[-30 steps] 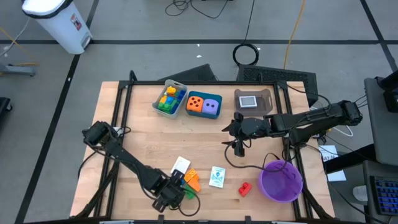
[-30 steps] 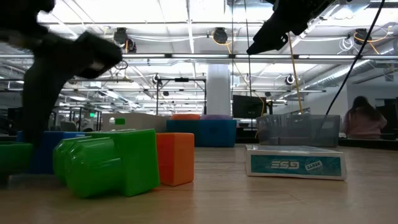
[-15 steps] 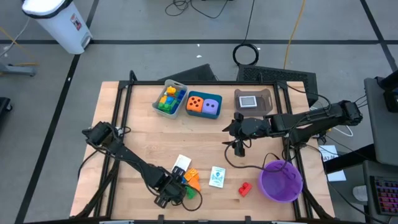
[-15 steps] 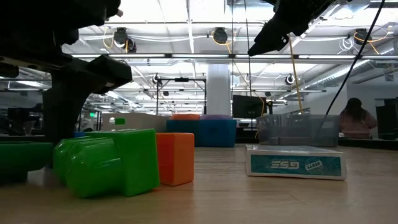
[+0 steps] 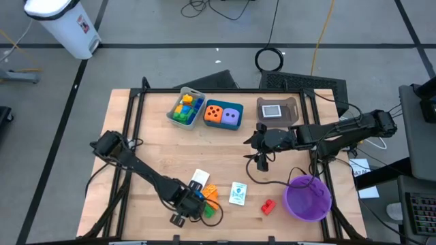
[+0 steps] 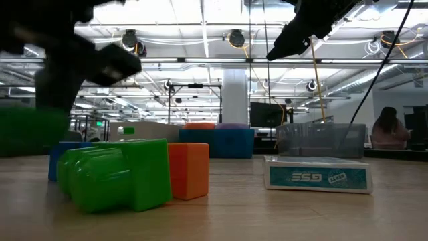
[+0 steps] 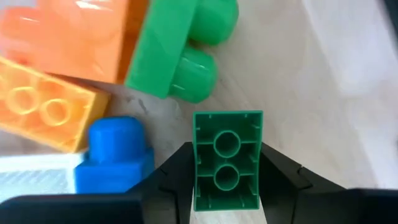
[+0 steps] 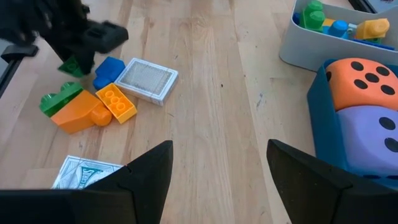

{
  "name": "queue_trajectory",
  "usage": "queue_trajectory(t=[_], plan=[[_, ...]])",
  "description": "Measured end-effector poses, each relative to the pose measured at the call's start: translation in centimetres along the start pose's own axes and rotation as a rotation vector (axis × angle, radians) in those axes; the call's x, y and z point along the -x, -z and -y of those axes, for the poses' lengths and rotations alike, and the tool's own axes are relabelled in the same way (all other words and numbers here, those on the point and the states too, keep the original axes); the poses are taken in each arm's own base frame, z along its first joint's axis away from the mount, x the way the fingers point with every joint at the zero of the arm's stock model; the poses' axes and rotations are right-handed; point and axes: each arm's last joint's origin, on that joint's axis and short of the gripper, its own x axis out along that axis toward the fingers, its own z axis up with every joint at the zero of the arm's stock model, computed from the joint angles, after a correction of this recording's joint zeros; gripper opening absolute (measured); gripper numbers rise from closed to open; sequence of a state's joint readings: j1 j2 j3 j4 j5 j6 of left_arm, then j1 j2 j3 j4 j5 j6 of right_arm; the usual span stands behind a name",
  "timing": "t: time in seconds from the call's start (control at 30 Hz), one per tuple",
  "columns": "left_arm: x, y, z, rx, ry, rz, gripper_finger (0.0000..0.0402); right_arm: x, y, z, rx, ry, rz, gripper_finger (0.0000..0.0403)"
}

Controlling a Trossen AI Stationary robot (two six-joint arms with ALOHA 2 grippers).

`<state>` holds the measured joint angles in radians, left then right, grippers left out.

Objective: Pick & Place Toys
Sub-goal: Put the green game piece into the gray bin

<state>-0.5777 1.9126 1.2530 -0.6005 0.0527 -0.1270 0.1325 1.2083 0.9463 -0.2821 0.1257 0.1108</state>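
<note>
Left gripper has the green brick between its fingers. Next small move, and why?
Probably a short straight lift. The left gripper clamps the small green plastic brick on both sides, clear of the pile's blue brick and larger green brick. Then toward the grey tray of bricks.

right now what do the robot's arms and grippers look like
Both arms are dark, near-black jointed links with black cables trailing along them. The left gripper has two flat, angular matte-black fingers. The right gripper has the same broad, dark wedge-shaped fingers. No markings are visible.
</note>
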Motion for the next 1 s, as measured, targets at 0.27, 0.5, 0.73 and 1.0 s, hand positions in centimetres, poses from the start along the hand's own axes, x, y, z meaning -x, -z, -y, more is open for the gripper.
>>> queue_trajectory(t=[0.27,0.5,0.73,1.0], plan=[[7.0,0.3,-1.1,0.058,-0.036,0.119,0.0155,0.0,0.0,0.0,0.021,0.002,0.000,0.0251],[14.3,2.6,-6.2,0.260,-0.197,0.230,0.0141,0.0,-0.3,0.0,0.017,0.002,0.025,0.0251],[18.8,6.3,-14.2,0.542,-0.355,0.266,0.0146,0.0,-0.3,0.0,0.013,0.002,0.031,0.0251],[21.2,11.8,-23.2,0.921,-0.504,0.295,0.0147,0.0,-0.3,0.1,0.009,0.007,0.031,0.0251]])
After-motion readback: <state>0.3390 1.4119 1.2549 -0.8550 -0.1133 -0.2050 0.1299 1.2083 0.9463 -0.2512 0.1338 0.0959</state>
